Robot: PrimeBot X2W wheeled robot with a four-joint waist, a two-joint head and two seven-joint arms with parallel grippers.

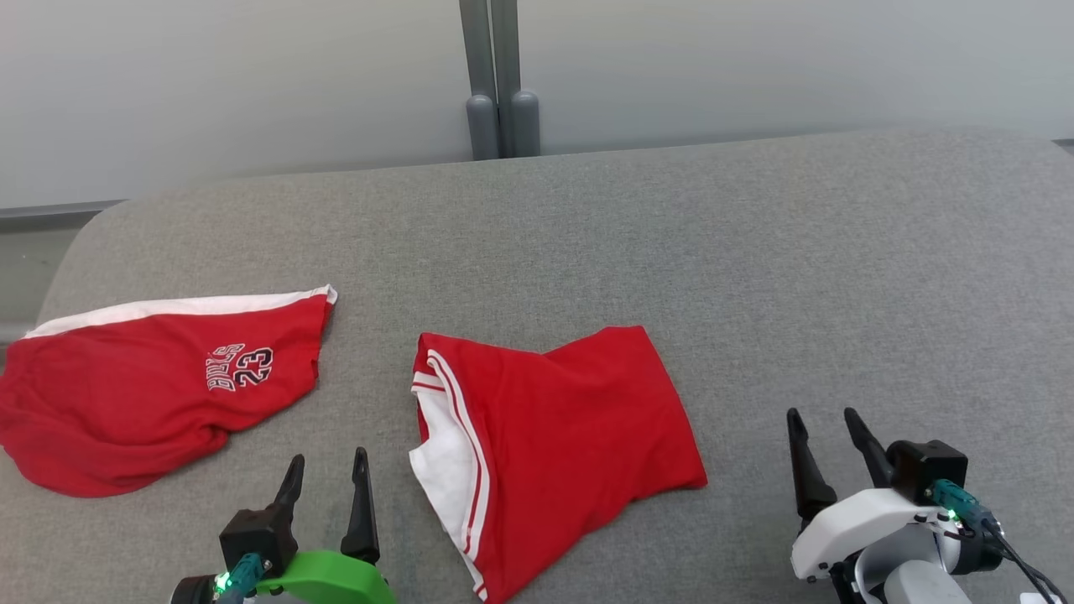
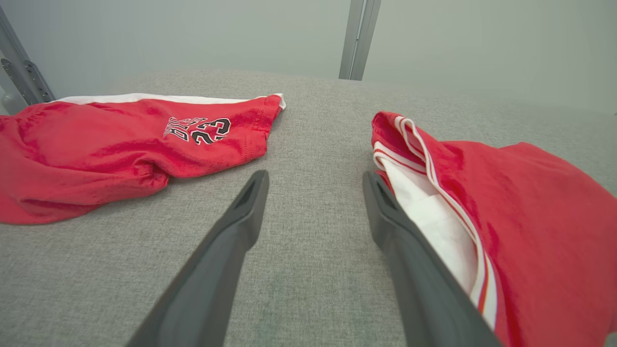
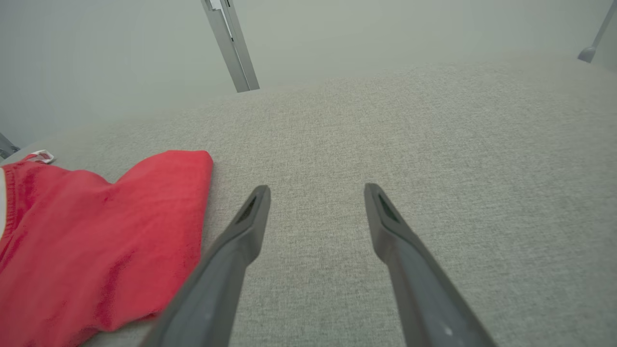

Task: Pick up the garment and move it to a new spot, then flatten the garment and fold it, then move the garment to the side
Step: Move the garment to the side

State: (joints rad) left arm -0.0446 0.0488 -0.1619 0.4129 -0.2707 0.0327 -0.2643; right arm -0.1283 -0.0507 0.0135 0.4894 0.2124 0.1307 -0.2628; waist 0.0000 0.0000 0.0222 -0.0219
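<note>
On grey surface (image 1: 755, 277), striped red garment (image 1: 562, 428) seen rumpled, ungrasped; printed red garment (image 1: 143, 394) lying aside. Left gripper (image 1: 329, 457), right gripper (image 1: 821, 413) spread, empty. Whole task judged outstanding.

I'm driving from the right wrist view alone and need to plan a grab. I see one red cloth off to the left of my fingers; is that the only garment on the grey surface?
Observer: No. Besides that middle garment, a second red garment printed with 23 lies apart from it, further to the robot's left.
Operator: Where is the other arm?
Observer: The left gripper sits open between the two garments, holding nothing.
Operator: Which edge faces it?
Observer: A white panel with red stripes, running along the middle garment's left edge.
</note>
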